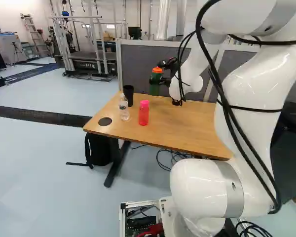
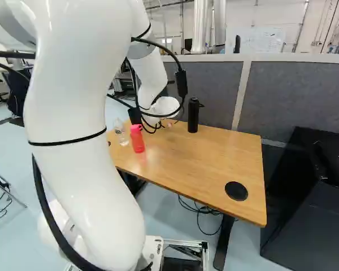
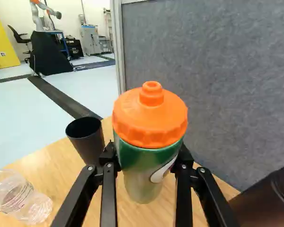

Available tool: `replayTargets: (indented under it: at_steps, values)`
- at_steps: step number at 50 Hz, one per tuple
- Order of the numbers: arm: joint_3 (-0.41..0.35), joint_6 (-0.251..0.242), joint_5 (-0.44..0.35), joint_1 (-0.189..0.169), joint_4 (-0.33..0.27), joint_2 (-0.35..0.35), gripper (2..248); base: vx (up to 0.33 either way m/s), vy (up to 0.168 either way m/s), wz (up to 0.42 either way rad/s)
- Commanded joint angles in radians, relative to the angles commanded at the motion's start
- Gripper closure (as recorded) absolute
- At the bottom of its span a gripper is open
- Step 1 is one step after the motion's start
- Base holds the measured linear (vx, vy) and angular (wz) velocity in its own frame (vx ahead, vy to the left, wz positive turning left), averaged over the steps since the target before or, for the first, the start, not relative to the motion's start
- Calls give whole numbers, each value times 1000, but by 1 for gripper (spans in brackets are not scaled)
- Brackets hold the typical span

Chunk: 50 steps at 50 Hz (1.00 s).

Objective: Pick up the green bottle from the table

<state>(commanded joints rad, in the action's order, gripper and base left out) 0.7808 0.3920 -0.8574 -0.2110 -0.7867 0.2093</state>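
Green bottle in the grasp, lift unconfirmed

The green bottle (image 3: 149, 161) is upright between the two fingers of my gripper (image 3: 146, 158), just below its orange lid (image 3: 150, 116). Both fingers meet its body from opposite sides, so I read the end effector as closed around it. The bottle is at the far side of the table (image 1: 182, 123), near the grey partition (image 3: 208, 71). A black cup (image 1: 128, 95) and a clear bottle (image 1: 124, 108) lie to one side of it in the wrist view, a dark flask (image 2: 192, 116) to the other; the red bottle (image 1: 143, 113) stands nearer the base.

Progress, as I judge it: reach and grasp are done; the lift remains, or is at its very start. I cannot tell whether the base touches the wood. A straight rise comes next, with care that the black cup is not brushed.
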Motion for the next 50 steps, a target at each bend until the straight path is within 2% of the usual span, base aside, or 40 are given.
replayTargets:
  at_steps: [24, 50]
  values:
    - [-136, 0, 0, -48, 32, -123, 139, 0, 0, 0]
    - [-270, 0, 0, -106, 34, -254, 139, 0, 0, 0]
